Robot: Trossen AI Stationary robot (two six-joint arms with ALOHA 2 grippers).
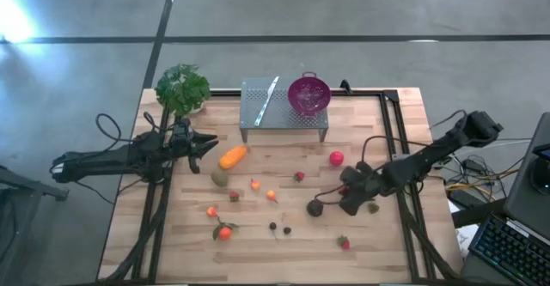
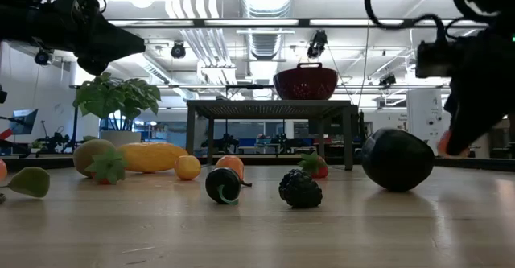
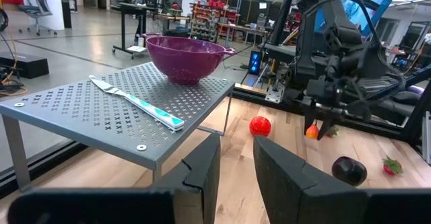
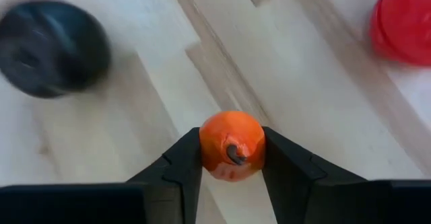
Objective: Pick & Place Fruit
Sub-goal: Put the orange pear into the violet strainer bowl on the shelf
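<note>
A small orange fruit (image 4: 232, 145) is clamped squarely between the fingers of the right gripper (image 4: 232, 158) at the table's four o'clock, just beside the dark purple ball (image 1: 315, 207), presumably for carrying to the purple colander (image 1: 308, 94) at twelve o'clock.

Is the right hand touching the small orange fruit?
Touching. The right wrist view shows both fingers pressed against the small orange fruit, no gap.

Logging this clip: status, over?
Right gripper shut on small orange fruit, above table. Left gripper idle by plant. Purple colander unobstructed.
</note>
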